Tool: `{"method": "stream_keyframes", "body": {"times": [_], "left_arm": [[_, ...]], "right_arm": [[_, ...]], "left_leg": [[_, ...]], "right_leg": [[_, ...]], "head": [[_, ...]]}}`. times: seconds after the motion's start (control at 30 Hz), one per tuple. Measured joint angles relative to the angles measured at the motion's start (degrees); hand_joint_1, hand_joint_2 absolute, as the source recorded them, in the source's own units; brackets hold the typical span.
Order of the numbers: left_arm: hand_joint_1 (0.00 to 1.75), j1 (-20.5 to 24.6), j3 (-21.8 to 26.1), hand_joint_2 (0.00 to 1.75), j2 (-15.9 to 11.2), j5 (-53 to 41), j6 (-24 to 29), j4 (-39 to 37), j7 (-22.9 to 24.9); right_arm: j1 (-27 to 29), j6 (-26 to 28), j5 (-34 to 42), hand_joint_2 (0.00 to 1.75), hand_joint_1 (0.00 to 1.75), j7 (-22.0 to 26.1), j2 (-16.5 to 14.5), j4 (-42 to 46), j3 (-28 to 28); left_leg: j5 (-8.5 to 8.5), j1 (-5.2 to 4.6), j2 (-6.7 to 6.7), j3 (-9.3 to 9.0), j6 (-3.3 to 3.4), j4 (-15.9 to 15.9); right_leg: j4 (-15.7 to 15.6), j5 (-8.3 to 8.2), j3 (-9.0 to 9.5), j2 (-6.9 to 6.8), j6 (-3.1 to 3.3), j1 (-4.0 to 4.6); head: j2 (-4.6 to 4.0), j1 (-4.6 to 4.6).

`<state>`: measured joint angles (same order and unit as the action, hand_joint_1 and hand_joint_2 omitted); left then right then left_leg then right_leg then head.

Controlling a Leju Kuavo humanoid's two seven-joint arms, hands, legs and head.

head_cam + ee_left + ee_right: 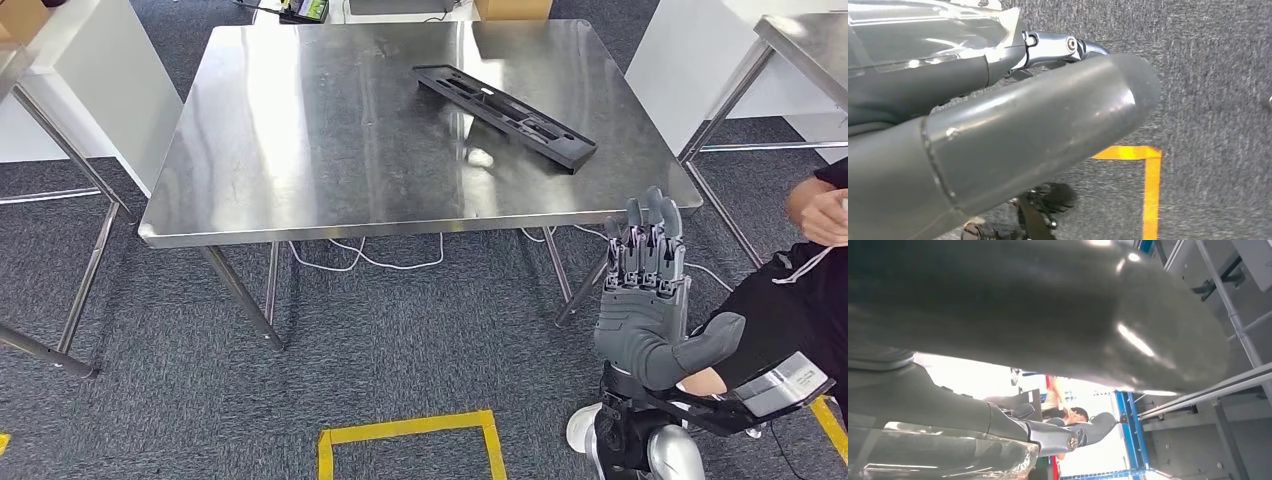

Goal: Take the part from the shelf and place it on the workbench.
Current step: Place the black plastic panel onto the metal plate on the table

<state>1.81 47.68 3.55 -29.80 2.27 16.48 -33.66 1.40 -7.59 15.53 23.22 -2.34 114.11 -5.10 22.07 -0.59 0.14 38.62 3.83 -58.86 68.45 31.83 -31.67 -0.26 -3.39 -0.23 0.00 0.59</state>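
Part: long, flat, black moulded-plastic bar [505, 116] with ribs and slots along its top face. It lies diagonally on the steel desk [300, 150], in the far-right quarter, one end toward the far edge near the middle, the other toward the right edge. It rests flat on the desk top; nothing touches it.

Handling, judged from appearance: probably light and stiff, thin-walled plastic. The ribbed top should give some purchase; the smooth side walls may slide under hard fingers. Length makes it prone to tipping if taken at one end, so a hold across the narrow width near mid-length looks best. Slotted sections may flex or crack under hard squeezing.

Right robot hand [648, 300]: raised in front of the desk's near-right corner, below the desk edge in the head view, fingers extended and apart, thumb out to the side, holding nothing. The part is well apart from it, beyond the near edge and further in.

Left robot hand [998, 135]: seen close up over grey carpet; nothing visible in it, finger state cannot be told.

A person sits just right of the robot.
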Motion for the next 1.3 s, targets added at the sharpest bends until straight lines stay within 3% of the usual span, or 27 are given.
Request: {"method": "stream_keyframes", "body": {"times": [0.03,0.1,0.13,0.2,0.23,0.3,0.33,0.37,0.4,0.43,0.47,0.5,0.53,0.6,0.7,0.77,0.83,0.87,0.9,0.93,1.0,1.03,1.1,1.13,1.2,1.23,1.3], "left_arm": [[0.0,0.05,0.01,0.0,0.07,-0.15,0.0,0.0,-0.04],[0.0,0.12,0.14,0.0,0.21,-0.43,0.04,0.0,-0.14],[0.0,0.11,0.32,0.0,0.25,-0.6,0.05,0.0,-0.18],[0.0,0.06,0.93,0.0,0.24,-1.01,0.07,0.0,-0.19],[0.0,0.02,1.2,0.0,0.25,-1.29,0.05,0.0,-0.19],[0.0,-0.04,1.63,0.0,0.26,-1.99,0.01,0.0,-0.15],[0.0,-0.02,1.79,0.0,0.25,-2.32,-0.07,0.0,-0.12],[0.0,0.02,2.03,0.0,0.22,-2.63,-0.17,0.0,-0.07],[0.0,0.05,2.26,0.0,0.21,-2.92,-0.28,0.0,0.01],[0.0,0.08,2.48,0.0,0.21,-3.21,-0.39,0.0,0.12],[0.0,0.12,2.68,0.0,0.21,-3.49,-0.45,0.0,0.27],[0.0,0.21,2.8,0.0,0.25,-3.76,-0.49,0.0,0.45],[0.0,0.36,2.92,0.0,0.26,-4.03,-0.52,0.0,0.63],[0.0,0.72,3.22,0.0,0.31,-4.5,-0.58,0.01,0.9],[0.0,0.8,3.93,0.0,0.32,-4.93,-0.68,0.01,1.1],[0.0,0.75,4.21,0.0,0.29,-5.12,-0.68,0.02,1.18],[0.0,0.82,4.28,0.0,0.21,-5.46,-0.66,0.04,1.23],[0.0,0.84,4.32,0.0,0.17,-5.65,-0.66,0.04,1.26],[0.0,0.86,4.37,0.0,0.16,-5.91,-0.66,0.04,1.3],[0.0,0.91,4.44,0.0,0.16,-6.18,-0.66,0.03,1.36],[0.0,1.08,4.61,0.0,0.16,-6.77,-0.71,0.01,1.45],[0.0,1.22,4.67,0.0,0.16,-7.04,-0.73,0.01,1.46],[0.0,1.45,4.75,0.0,0.16,-7.45,-0.74,-0.03,1.43],[0.0,1.5,4.8,0.0,0.15,-7.63,-0.72,-0.07,1.39],[0.0,1.38,5.02,0.0,0.08,-7.79,-0.58,-0.21,1.27],[0.0,1.21,5.15,0.0,0.05,-7.83,-0.5,-0.32,1.22],[0.0,0.87,5.42,0.0,-0.02,-7.82,-0.38,-0.5,1.11]], "right_arm": [[-0.06,0.5,-0.51,0.0,0.0,-0.19,0.0,-0.08,-0.01],[-0.15,2.67,-2.84,0.0,0.0,-0.96,0.02,-0.35,0.03],[-0.11,4.24,-4.62,0.0,0.0,-1.61,0.05,-0.67,0.1],[0.2,7.67,-8.69,0.0,0.0,-3.61,0.15,-2.09,0.36],[0.49,9.14,-10.43,0.0,0.0,-5.07,0.19,-3.16,0.46],[1.25,11.04,-12.36,0.0,0.0,-8.45,0.24,-6.0,0.63],[1.76,11.5,-12.53,0.0,0.0,-9.97,0.25,-7.65,0.74],[2.28,11.8,-12.45,0.0,0.0,-11.15,0.25,-9.56,0.9],[2.75,12.15,-12.45,0.0,0.0,-12.0,0.25,-11.59,1.1],[3.13,12.83,-12.89,0.0,0.0,-12.92,0.25,-13.77,1.37],[3.36,13.84,-13.89,0.0,0.0,-14.06,0.23,-16.12,1.72],[3.38,15.25,-15.49,0.0,0.0,-15.47,0.21,-18.64,2.19],[3.28,16.87,-17.45,0.0,0.0,-16.89,0.2,-21.29,2.76],[2.73,19.62,-20.79,0.0,0.0,-18.5,0.17,-26.97,4.09],[2.3,21.39,-22.73,0.0,0.0,-18.37,0.25,-34.84,5.95],[2.12,22.94,-24.64,0.0,0.0,-18.88,0.36,-39.2,6.86],[1.3,24.9,-27.03,0.0,0.0,-19.46,0.5,-43.98,7.62],[0.64,25.48,-27.75,0.0,0.0,-19.1,0.65,-47.2,8.07],[-0.17,25.78,-28.18,0.0,0.0,-18.22,0.81,-51.29,8.54],[-1.09,25.73,-28.38,0.0,0.0,-17.02,1.01,-56.08,9.0],[-2.75,24.56,-28.41,0.0,0.0,-14.78,1.38,-65.2,9.5],[-3.53,23.59,-28.43,0.0,0.0,-14.21,1.59,-69.34,9.61],[-4.81,21.45,-28.66,0.0,0.0,-13.82,2.09,-76.49,9.64],[-5.24,20.59,-28.78,0.0,0.0,-13.83,2.47,-79.68,9.63],[-5.37,20.08,-29.03,0.0,0.0,-13.86,3.04,-85.11,9.63],[-5.25,20.4,-29.17,0.0,0.0,-13.88,3.24,-87.25,9.63],[-4.97,21.04,-29.41,0.0,0.0,-14.0,3.37,-90.48,9.63]], "left_leg": [[-0.65,-0.23,-0.04,0.49,-0.1,-0.03],[-1.98,-0.44,0.02,0.9,-0.53,0.16],[-2.65,-0.47,0.05,0.97,-0.84,0.36],[-2.76,-0.2,-0.01,1.34,-1.5,0.36],[-1.13,-0.02,-0.11,1.79,-1.89,-0.55],[5.03,0.45,-0.31,3.2,-2.76,-5.68],[7.92,0.74,-0.32,3.92,-3.21,-9.46],[9.38,1.08,-0.32,4.38,-3.67,-13.14],[9.28,1.5,-0.3,4.32,-4.13,-15.74],[7.97,1.97,-0.29,3.36,-4.59,-16.58],[6.31,2.47,-0.27,1.34,-5.08,-15.34],[5.51,2.98,-0.31,-1.6,-5.64,-12.03],[5.58,3.19,-0.46,-4.61,-5.97,-8.08],[7.32,3.2,-0.82,-8.01,-5.73,-2.37],[6.92,2.47,-0.76,-6.88,-3.22,-1.1],[5.45,2.16,-0.41,-5.25,-1.4,-0.74],[4.05,1.9,-0.26,-3.54,-0.54,-0.72],[3.37,1.77,-0.24,-2.74,-0.45,-0.75],[2.66,1.65,-0.22,-1.91,-0.44,-0.79],[1.98,1.56,-0.21,-1.09,-0.48,-0.83],[0.66,1.5,-0.23,0.41,-0.79,-0.88],[0.05,1.46,-0.25,0.96,-1.03,-0.9],[-1.2,1.37,-0.21,1.42,-1.71,-0.74],[-1.85,1.35,-0.15,1.4,-2.06,-0.47],[-2.77,1.43,-0.22,1.42,-2.77,0.11],[-1.77,1.5,-0.27,1.73,-3.06,-0.39],[3.5,1.68,-0.35,2.85,-3.51,-4.46]], "right_leg": [[-4.72,0.07,3.55,-0.04,0.68,0.51],[-11.28,1.18,7.51,-0.1,2.19,1.19],[-12.81,1.38,8.02,-0.13,2.77,1.44],[-13.07,0.11,7.16,-0.26,3.57,0.81],[-13.19,-0.71,6.64,-0.38,4.07,0.48],[-13.26,-2.3,5.17,-0.61,4.71,0.14],[-13.2,-3.02,4.41,-0.66,4.85,0.1],[-13.12,-3.72,3.65,-0.72,4.69,0.05],[-12.96,-4.35,2.91,-0.78,4.38,-0.06],[-12.67,-4.9,2.11,-0.83,4.02,-0.24],[-12.26,-5.32,1.29,-0.86,3.64,-0.48],[-11.67,-5.6,0.45,-0.89,3.27,-0.62],[-10.96,-5.82,-0.4,-0.9,2.94,-0.7],[-9.93,-6.31,-1.73,-0.92,2.17,-0.46],[-9.65,-7.23,-3.13,-0.81,0.54,-0.36],[-6.99,-4.45,-5.04,-0.59,0.77,-0.57],[-0.92,0.65,-7.19,-0.38,1.62,-0.72],[2.3,2.26,-7.8,-0.31,1.61,-0.74],[4.73,2.77,-7.67,-0.23,1.27,-0.73],[5.8,2.21,-6.81,-0.15,0.7,-0.69],[1.93,-0.43,-2.15,-0.06,-0.29,-0.57],[-2.31,-0.6,1.14,-0.04,-0.22,-0.5],[-10.13,0.68,6.08,0.01,0.8,-0.04],[-12.15,1.35,6.99,0.03,1.42,0.22],[-12.83,0.63,6.62,-0.07,2.39,0.15],[-12.89,-0.04,6.19,-0.18,2.95,-0.03],[-13.05,-1.42,5.1,-0.41,3.94,-0.42]], "head": [[-0.01,-0.01],[-0.01,0.1],[-0.01,0.15],[-0.01,0.23],[-0.01,0.37],[-0.01,0.6],[-0.01,0.72],[-0.01,0.72],[-0.01,0.73],[-0.01,0.72],[-0.01,0.73],[-0.01,0.74],[0.0,0.79],[0.0,0.73],[-0.02,0.4],[-0.02,0.17],[-0.01,-0.01],[0.0,-0.03],[0.0,-0.06],[0.0,-0.08],[0.0,-0.09],[0.0,-0.09],[-0.01,-0.06],[-0.01,-0.04],[-0.01,-0.02],[0.0,0.03],[0.0,0.22]]}}
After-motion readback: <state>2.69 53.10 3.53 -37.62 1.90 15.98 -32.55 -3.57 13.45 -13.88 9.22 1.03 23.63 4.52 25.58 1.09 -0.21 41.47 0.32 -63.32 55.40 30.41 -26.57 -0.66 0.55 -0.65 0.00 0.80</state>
